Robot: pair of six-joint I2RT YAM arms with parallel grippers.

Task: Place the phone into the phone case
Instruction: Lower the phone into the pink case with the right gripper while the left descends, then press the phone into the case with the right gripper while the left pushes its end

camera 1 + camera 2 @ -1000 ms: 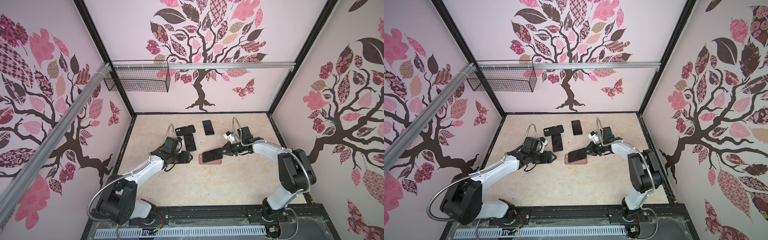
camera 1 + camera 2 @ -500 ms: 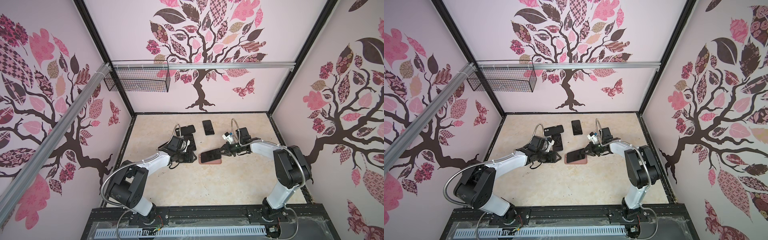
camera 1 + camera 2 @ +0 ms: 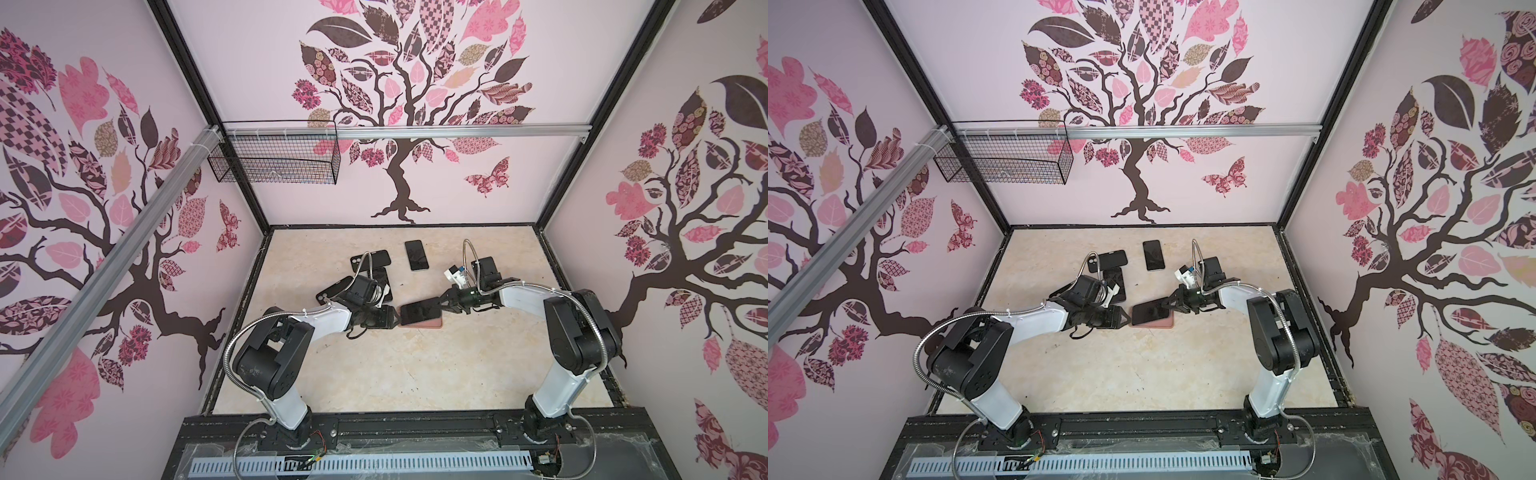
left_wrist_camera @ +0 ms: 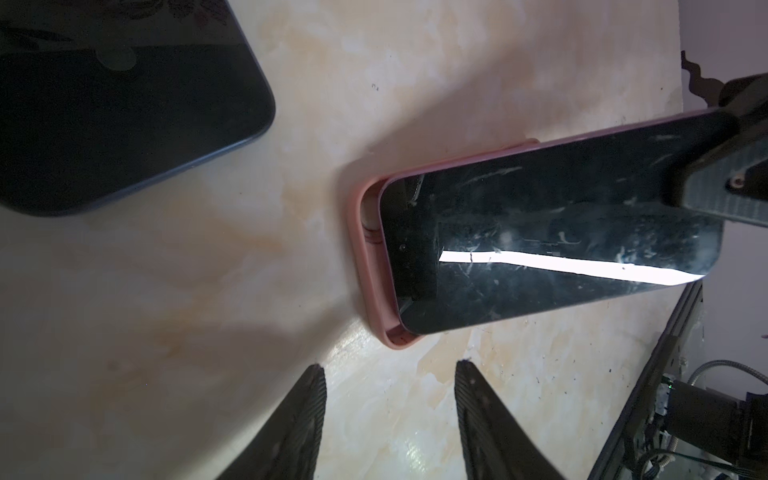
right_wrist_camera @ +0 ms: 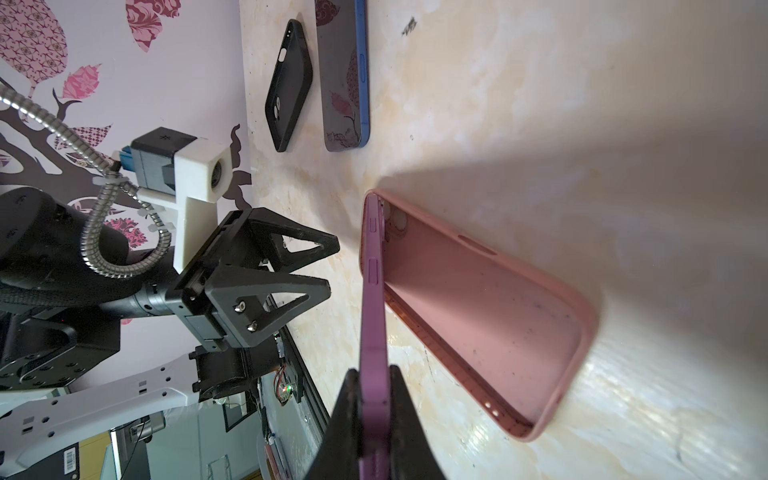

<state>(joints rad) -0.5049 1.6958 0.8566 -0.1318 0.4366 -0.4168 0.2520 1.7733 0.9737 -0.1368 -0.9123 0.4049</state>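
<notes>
The phone (image 3: 419,312) (image 3: 1152,311) has a black screen and a purple edge. My right gripper (image 3: 442,301) (image 3: 1170,306) (image 5: 374,372) is shut on its right end. It hangs tilted, with its left end down inside the end of the pink phone case (image 3: 428,324) (image 3: 1160,324) and its right end raised. The case (image 5: 478,311) lies flat and open on the table. In the left wrist view the phone (image 4: 540,249) overlaps the case's rim (image 4: 368,257). My left gripper (image 3: 392,318) (image 3: 1125,318) (image 4: 390,365) stands open just left of the case, with nothing between its fingers.
Behind the left arm lie two black cases (image 3: 376,259) (image 3: 332,291) and a dark phone (image 3: 382,282). Another black phone (image 3: 416,254) lies further back, near the middle. The right wrist view shows a black case (image 5: 289,91) beside a blue-edged phone (image 5: 343,83).
My left gripper has moved right, up to the case's left end, and its jaws have narrowed. The right gripper has kept the phone almost still.
</notes>
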